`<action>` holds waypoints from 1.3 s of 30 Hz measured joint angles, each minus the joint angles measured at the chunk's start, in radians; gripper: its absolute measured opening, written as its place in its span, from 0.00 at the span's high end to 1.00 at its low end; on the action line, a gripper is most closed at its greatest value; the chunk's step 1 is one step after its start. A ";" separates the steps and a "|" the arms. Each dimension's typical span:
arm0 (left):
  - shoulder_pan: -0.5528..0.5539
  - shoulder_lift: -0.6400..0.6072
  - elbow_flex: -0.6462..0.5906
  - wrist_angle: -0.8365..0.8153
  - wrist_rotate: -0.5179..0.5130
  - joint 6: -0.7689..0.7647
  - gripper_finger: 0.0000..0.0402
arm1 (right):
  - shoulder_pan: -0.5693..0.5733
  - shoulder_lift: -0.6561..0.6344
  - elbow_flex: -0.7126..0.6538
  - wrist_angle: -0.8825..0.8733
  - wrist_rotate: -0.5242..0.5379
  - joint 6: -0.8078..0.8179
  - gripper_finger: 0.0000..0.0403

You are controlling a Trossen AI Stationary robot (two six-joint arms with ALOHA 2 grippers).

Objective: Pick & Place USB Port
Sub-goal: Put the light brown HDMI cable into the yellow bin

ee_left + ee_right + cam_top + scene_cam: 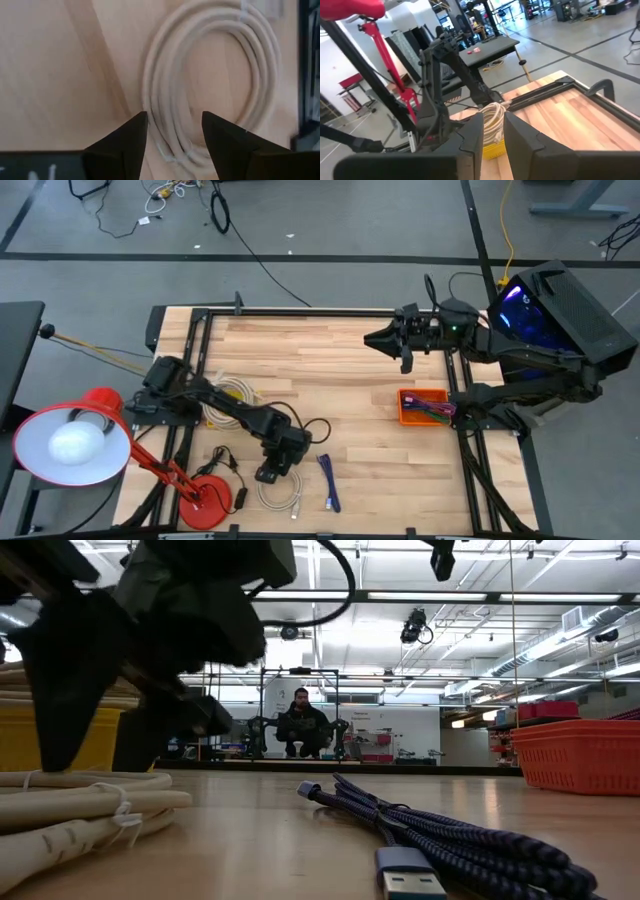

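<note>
Where overhead hides it, cream cable (210,80) perhaps between left hand (174,131) fingers

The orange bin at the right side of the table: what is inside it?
The orange bin holds a tangle of cables, purple or pink with some dark strands, seen from above. What lies beneath them on the bin's floor is covered. The low view shows only its outer wall.

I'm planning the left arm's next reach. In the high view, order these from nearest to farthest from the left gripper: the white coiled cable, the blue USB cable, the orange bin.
From the left gripper:
1. White coiled cable, right beside it at the table's front edge.
2. Blue USB cable, a little farther toward the table's middle.
3. Orange bin, far across on the right arm's side.
</note>
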 joint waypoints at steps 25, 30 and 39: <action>-0.019 0.046 0.002 0.058 -0.222 -0.116 0.87 | 0.022 0.000 0.000 0.002 0.000 -0.023 0.81; -0.013 0.049 0.003 0.082 -0.237 -0.119 0.91 | 0.022 0.000 0.000 0.001 0.037 -0.024 0.81; 0.092 0.014 0.062 0.006 -0.302 -0.100 0.91 | 0.022 0.000 0.000 -0.001 0.079 -0.036 0.81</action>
